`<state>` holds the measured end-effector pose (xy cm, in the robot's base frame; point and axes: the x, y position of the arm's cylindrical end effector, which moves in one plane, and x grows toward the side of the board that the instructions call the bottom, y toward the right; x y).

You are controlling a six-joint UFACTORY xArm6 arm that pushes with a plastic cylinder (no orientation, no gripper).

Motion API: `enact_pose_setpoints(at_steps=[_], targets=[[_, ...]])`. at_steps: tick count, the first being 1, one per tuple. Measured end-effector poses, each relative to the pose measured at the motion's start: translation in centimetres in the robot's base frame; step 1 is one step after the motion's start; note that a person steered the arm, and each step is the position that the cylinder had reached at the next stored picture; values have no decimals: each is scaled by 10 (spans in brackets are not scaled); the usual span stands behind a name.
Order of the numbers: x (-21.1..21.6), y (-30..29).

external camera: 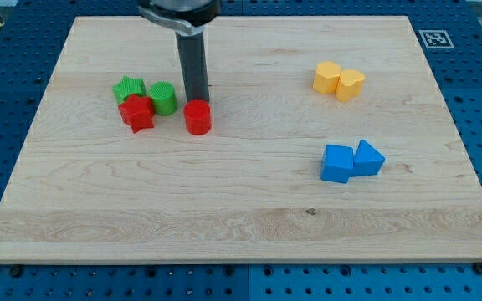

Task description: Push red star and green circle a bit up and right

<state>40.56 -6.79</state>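
Blocks for the task, the red star and the green circle, lie touching each other near the desk's upper left corner, with a green star just behind them. My tip stands just right of the green circle, right behind a red cylinder, probably on the wrong side for pushing up and right. No claw exists here, only a rod, holding nothing.
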Motion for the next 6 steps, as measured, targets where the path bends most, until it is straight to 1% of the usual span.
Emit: enact_pose_setpoints(at_steps=[1,2,3,4,5,6], targets=[[27,0],[34,2],[33,37],[49,66],[94,67],[135,53]])
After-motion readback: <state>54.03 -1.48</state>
